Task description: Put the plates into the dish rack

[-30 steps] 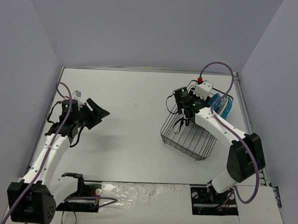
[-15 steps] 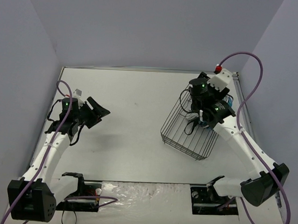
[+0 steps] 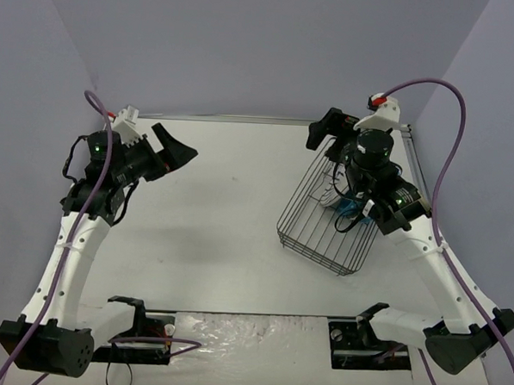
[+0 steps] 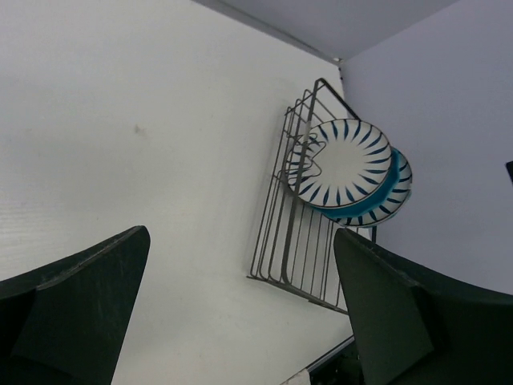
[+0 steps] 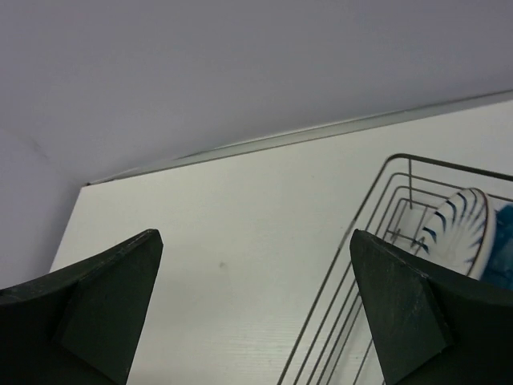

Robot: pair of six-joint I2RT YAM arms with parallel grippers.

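The black wire dish rack (image 3: 319, 235) stands at the right of the table. In the left wrist view the dish rack (image 4: 292, 241) holds a white striped plate (image 4: 343, 160) upright at its far end. A teal plate (image 4: 390, 191) and another striped one (image 4: 383, 215) stand close behind it. From the top only a blue sliver and part of a white striped plate show under my right arm. My right gripper (image 3: 329, 132) hangs open and empty above the rack's far end. It sees the striped plate (image 5: 457, 233) in the rack (image 5: 377, 249). My left gripper (image 3: 175, 149) is open and empty, raised at the far left.
Grey walls close in the table on the left, back and right. A metal strip (image 3: 243, 119) runs along the table's back edge. Purple cables loop off both wrists. The arm bases (image 3: 137, 337) sit at the near edge.
My right gripper has lifted up and away from the rack and opened wide. The left arm has risen toward the back left, and its jaws have spread wider.
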